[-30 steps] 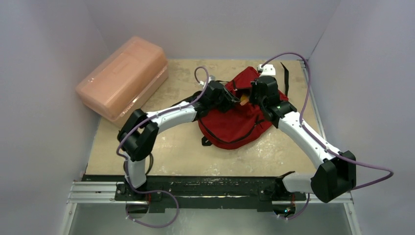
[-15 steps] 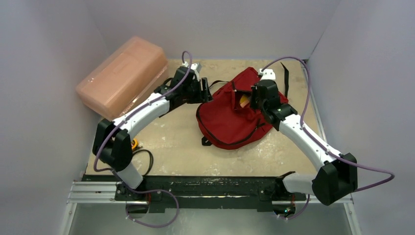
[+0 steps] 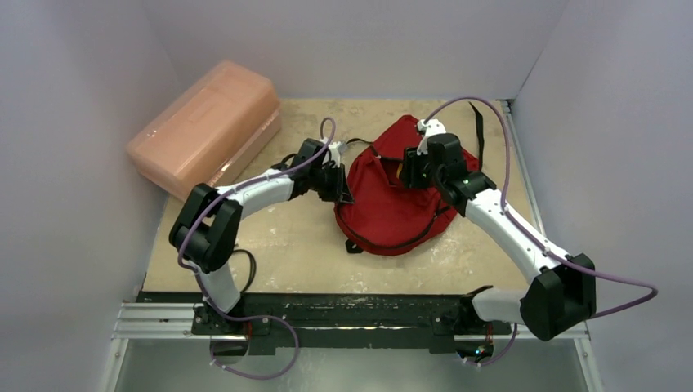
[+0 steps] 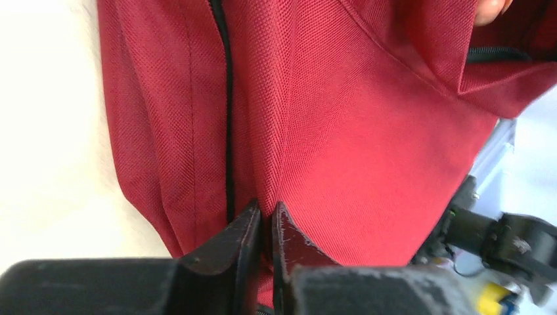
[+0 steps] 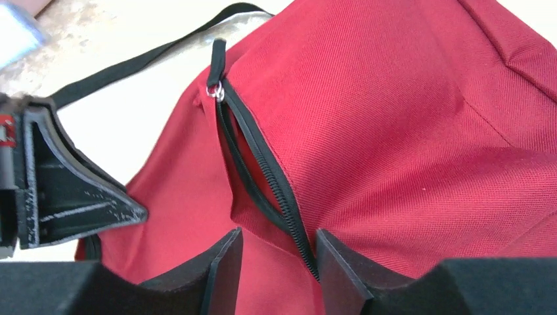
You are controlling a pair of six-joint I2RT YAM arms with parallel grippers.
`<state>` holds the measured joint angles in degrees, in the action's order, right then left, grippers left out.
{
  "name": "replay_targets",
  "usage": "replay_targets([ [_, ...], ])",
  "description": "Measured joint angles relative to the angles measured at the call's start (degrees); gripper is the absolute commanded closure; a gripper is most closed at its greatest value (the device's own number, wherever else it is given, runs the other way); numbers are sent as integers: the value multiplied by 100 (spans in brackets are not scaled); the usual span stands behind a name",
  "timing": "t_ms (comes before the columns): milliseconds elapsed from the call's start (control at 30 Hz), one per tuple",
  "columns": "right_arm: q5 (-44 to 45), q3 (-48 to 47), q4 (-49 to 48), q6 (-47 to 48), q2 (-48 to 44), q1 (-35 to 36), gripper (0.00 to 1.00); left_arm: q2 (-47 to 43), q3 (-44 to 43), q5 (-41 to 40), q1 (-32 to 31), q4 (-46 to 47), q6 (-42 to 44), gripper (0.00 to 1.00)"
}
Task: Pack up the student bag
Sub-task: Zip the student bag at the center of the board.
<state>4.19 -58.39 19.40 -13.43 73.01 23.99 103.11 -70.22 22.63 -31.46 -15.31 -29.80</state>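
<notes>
Left gripper (image 4: 266, 226) pinches a fold of the student bag (image 3: 392, 204) at its 9 o'clock edge, jaws nearly together on the red fabric; right gripper (image 5: 279, 252) hangs with jaws parted astride the black zipper (image 5: 263, 177), toward the bag's 12 o'clock end; the bag lies on the table (image 3: 278, 237), at 3 o'clock from centre; a pink box (image 3: 208, 126) sits at 10 o'clock.

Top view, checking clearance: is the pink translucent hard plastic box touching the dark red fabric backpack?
No, bare table lies between the pink box and the red backpack.
</notes>
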Motion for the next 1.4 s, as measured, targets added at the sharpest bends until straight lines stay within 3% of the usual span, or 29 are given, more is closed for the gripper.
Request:
replay_targets([
  [200,-398,-463,339,192,11,70,45,-684,1696,807,-9,1593,-916,100],
  [467,-302,-1814,225,258,1108,750,45,-1080,2470,1178,-11,2809,-1851,100],
  [500,-245,-1939,208,260,1322,839,43,-1080,2527,1196,-11,2935,-1954,100],
  [533,-210,-2011,203,260,1473,898,33,-1080,2573,1220,-11,3042,-2041,100],
  [600,-74,-2225,251,461,1880,1045,33,-1060,2647,1290,-11,3285,-2223,100],
  [800,560,-2793,407,1145,2806,1331,39,-920,2817,1427,-11,3853,-2577,100],
  [1200,1690,-3045,656,1521,3331,1462,50,-911,2887,1475,-11,4092,-2673,100],
  [1400,2065,-3143,699,1585,3552,1502,73,-909,2887,1484,-11,4098,-2673,100],
])
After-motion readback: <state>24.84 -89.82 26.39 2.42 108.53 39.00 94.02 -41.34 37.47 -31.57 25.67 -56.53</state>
